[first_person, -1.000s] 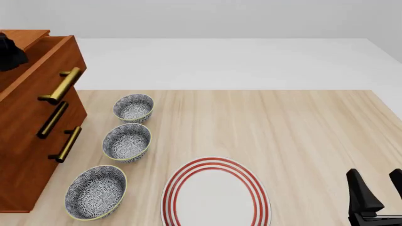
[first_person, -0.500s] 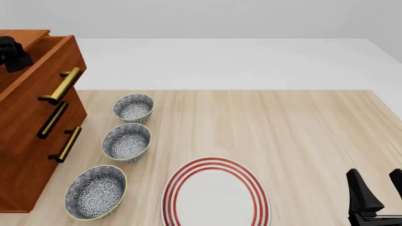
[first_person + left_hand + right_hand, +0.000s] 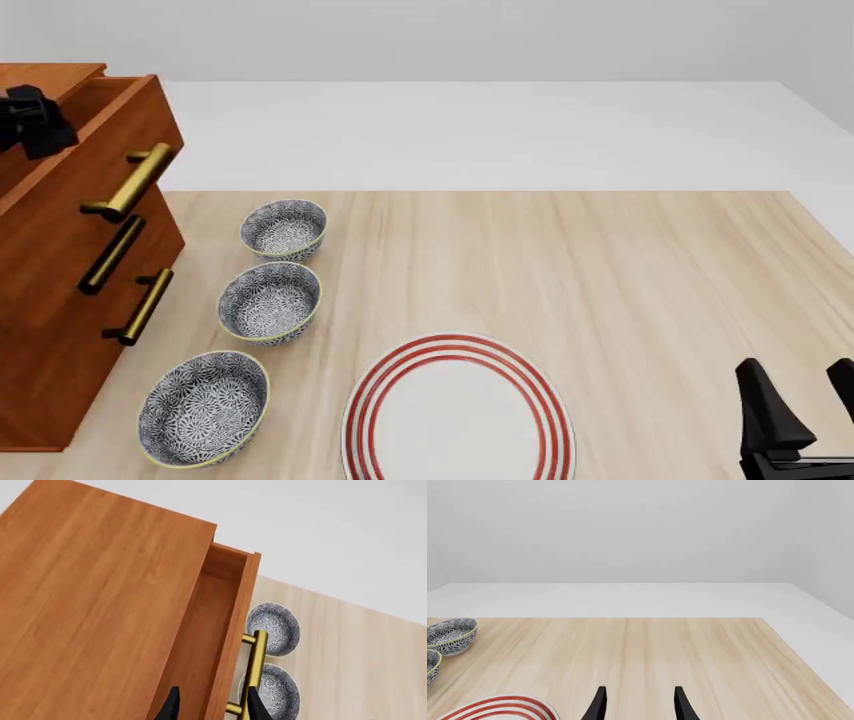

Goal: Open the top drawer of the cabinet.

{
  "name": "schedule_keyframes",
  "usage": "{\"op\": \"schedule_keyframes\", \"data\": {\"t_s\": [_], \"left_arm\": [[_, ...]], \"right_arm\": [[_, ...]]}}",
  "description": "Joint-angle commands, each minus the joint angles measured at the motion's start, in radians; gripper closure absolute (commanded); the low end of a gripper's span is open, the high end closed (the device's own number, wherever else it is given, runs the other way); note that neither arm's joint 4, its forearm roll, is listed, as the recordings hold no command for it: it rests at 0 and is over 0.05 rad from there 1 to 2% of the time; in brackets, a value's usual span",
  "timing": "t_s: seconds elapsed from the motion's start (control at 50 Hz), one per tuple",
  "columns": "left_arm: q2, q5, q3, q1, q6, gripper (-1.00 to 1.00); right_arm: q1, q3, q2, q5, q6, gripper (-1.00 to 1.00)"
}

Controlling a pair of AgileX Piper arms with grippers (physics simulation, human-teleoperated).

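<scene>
The cabinet stands at the table's left edge. Its top drawer is pulled out a little, so its front and brass handle stand proud of the two lower drawers. My left gripper hovers over the open drawer, behind its front. In the left wrist view the left gripper is open and empty; it straddles the drawer front from above, one finger over the drawer's inside, the other by the handle. My right gripper is open and empty at the near right.
Three patterned bowls stand in a row just right of the cabinet. A red-rimmed white plate lies at the near middle. The table's right edge runs close to the right gripper.
My left gripper has drifted slightly to the right over the open drawer. The drawer, the bowls and the right arm have not moved.
</scene>
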Motion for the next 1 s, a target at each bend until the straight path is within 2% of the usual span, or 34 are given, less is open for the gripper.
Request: {"op": "schedule_keyframes", "data": {"t_s": [0.02,1.0], "left_arm": [[0.009,-0.008,0.014,-0.001,0.007,-1.00],[0.062,-0.069,0.092,-0.028,-0.005,-1.00]], "right_arm": [[0.000,0.000,0.000,0.000,0.000,-1.00],[0.000,0.000,0.000,0.000,0.000,-1.00]]}}
